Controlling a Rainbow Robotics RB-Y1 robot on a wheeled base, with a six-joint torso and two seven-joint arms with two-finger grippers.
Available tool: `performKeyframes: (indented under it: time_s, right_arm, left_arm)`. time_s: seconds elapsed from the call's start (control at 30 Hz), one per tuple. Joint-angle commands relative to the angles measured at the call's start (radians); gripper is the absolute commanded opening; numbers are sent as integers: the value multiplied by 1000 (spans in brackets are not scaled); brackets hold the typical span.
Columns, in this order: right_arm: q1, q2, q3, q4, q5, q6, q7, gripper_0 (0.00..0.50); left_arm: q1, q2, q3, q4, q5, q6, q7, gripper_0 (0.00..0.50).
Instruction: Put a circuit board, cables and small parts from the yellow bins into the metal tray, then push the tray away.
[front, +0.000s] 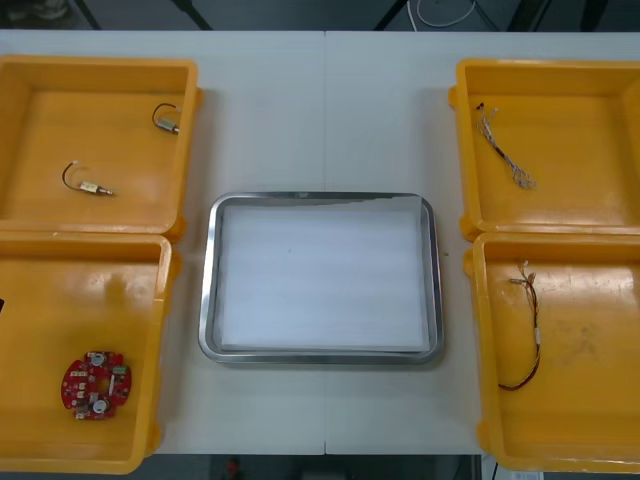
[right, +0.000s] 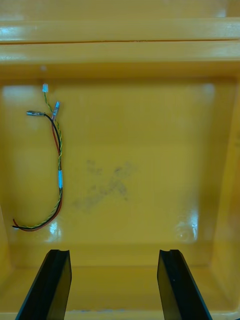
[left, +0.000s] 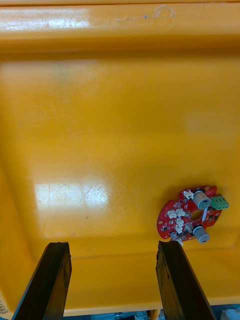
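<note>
Left tool (left: 112, 245), fingers (left: 55, 280) apart, circuit board (left: 192, 220) just beyond one fingertip

Four bins show yellow in the front view: upper-left bin (front: 30, 150), lower-left bin (front: 60, 300), upper-right bin (front: 585, 130) and lower-right bin (front: 590, 400). They sit on a pale grey-white table (front: 320, 110). At centre, the metal tray (front: 205, 300) has a shiny silver rim and a plain white inside.

At lower left, the circuit board (front: 96, 384) is red, dotted with grey and white, with a green connector (left: 219, 202). The red and yellow cable (front: 533, 330), at lower right, is twisted with black and has a pale blue band. At upper right, the pale cable (front: 503, 150) looks grey-white. The small metal parts (front: 166, 124) at upper left are silver with dark wires.

The left gripper (left: 112, 245) and right gripper (right: 114, 252) have black fingers.
</note>
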Motion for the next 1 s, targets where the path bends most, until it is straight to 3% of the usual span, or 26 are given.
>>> performKeyframes:
  time_s: [0.03,1.0]
  right_arm:
    - [8,8,-29,-30,7,3,1,500]
    - [8,8,-29,-30,7,3,1,500]
  left_arm:
    - [19,29,29,-26,-9,-9,36,500]
    - [19,29,29,-26,-9,-9,36,500]
